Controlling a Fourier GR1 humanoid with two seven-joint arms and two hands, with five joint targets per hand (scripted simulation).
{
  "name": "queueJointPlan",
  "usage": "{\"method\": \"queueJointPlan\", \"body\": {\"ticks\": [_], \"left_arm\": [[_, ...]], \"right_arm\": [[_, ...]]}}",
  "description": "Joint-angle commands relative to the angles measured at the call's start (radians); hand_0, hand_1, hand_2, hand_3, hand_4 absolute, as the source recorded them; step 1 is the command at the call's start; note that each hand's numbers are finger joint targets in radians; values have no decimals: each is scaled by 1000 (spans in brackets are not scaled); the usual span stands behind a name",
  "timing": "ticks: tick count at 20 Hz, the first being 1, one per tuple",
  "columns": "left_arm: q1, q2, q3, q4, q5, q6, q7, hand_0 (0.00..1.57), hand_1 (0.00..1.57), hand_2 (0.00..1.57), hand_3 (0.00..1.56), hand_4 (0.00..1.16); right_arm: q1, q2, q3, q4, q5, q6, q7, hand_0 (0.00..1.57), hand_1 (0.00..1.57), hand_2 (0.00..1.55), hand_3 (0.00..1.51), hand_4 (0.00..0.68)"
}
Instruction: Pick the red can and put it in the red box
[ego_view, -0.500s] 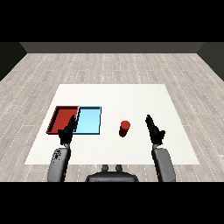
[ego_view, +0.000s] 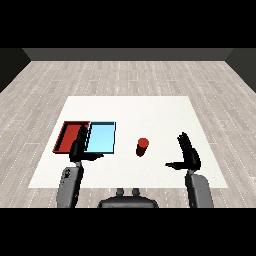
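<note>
The red can (ego_view: 142, 147) stands upright on the white bench (ego_view: 150, 110), between my two arms and nearer the middle than either. My right robot hand (ego_view: 187, 156) hangs to the right of it, apart from it, fingers straight and thumb spread toward the can; it holds nothing. My left robot hand (ego_view: 80, 147) is also open and empty, hovering over the near edges of the red tray (ego_view: 65, 137) and the light blue tray (ego_view: 102, 137), which lie touching side by side.

As I judge it, the reach has not closed on the can yet. The risk is in the approach: coming in sideways with an outstretched thumb could tip the narrow can or roll it off. Later, carrying it left, I must pass over the blue tray; letting go early would land it in the wrong one. My left hand also sits where the can must go.
</note>
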Motion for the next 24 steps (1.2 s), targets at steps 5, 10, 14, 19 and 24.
{"method": "queueJointPlan", "body": {"ticks": [5,10,14,19,24], "left_arm": [[45,-3,21,-25,36,-50,-205,0,0,0,0,0],[70,25,50,-50,67,-82,-217,0,0,0,0,0],[42,-11,10,33,-25,-23,-278,0,0,0,0,0],[47,-34,-20,-10,-43,6,-240,0,0,0,0,0],[29,-13,30,74,-15,-16,-310,0,0,0,0,0]], "right_arm": [[70,-27,-71,16,-49,127,-209,0,0,0,0,0],[67,-47,-111,-50,-91,140,-132,0,0,0,0,0],[-23,-35,-112,67,-47,149,-164,0,0,0,0,0],[-44,34,-35,24,33,79,-143,0,0,0,0,0],[-37,-3,-85,-44,-82,134,-8,0,0,0,0,0]]}}
